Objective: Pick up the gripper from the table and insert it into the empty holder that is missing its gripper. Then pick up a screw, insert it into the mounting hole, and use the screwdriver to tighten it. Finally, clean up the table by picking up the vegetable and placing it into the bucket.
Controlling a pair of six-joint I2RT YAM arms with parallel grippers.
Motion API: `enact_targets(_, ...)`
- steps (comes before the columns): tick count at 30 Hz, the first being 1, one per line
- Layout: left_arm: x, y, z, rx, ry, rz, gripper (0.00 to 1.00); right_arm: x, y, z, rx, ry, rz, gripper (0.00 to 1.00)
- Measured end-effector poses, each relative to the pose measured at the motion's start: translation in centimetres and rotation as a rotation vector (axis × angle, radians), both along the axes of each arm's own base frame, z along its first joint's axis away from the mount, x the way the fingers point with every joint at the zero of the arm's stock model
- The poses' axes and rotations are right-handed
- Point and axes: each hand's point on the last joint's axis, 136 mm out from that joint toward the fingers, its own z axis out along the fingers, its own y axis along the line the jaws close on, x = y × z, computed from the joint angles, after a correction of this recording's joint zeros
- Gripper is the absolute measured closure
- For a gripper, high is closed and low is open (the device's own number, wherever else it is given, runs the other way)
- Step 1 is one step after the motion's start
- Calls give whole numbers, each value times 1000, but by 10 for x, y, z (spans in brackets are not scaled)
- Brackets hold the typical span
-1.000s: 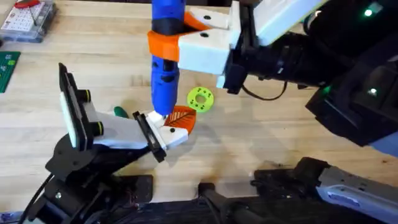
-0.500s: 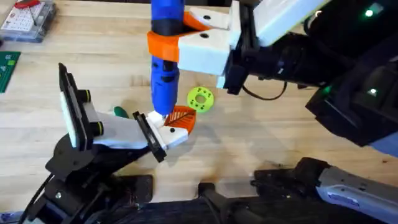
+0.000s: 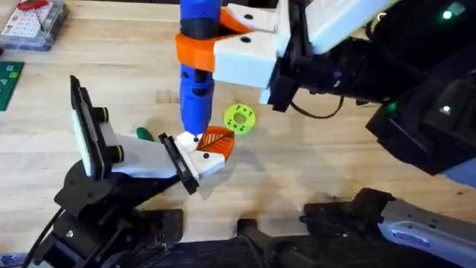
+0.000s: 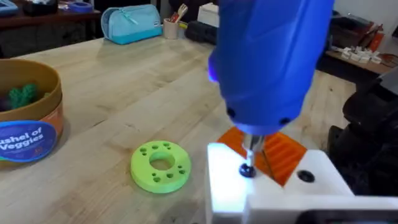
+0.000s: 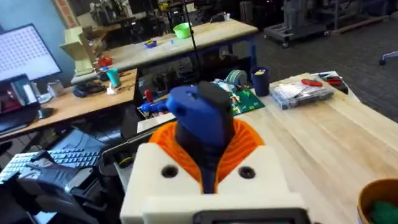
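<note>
My right gripper point(image 3: 205, 45) reaches in from the right, shut on the blue screwdriver point(image 3: 197, 89) with its orange fingers and holding it upright. The thin bit rests on a black screw point(image 4: 247, 170) in the white gripper part point(image 3: 208, 155) with the orange ribbed pad. That part sits against the black plate of my left gripper at the lower left. In the right wrist view the right gripper point(image 5: 205, 155) clasps the screwdriver's top point(image 5: 199, 115). The tan bucket point(image 4: 31, 134) holds a green vegetable point(image 4: 22, 95).
A green disc with holes point(image 3: 239, 117) lies just right of the screwdriver. A small green thing point(image 3: 143, 134) lies behind my left gripper. A clear parts box point(image 3: 30, 22) and a green board point(image 3: 9, 82) are at the far left. A teal box point(image 4: 130, 23) stands far back.
The right gripper and screwdriver have shifted very slightly toward the camera. The bit stays on the screw and the left gripper has not moved.
</note>
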Motion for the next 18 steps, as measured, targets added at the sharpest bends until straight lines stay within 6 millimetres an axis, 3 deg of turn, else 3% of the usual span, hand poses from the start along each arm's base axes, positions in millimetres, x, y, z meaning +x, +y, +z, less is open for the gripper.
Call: enact_targets(18,0,0,0,-2,3,-1,983,0,0,-7,-24,18,1,939)
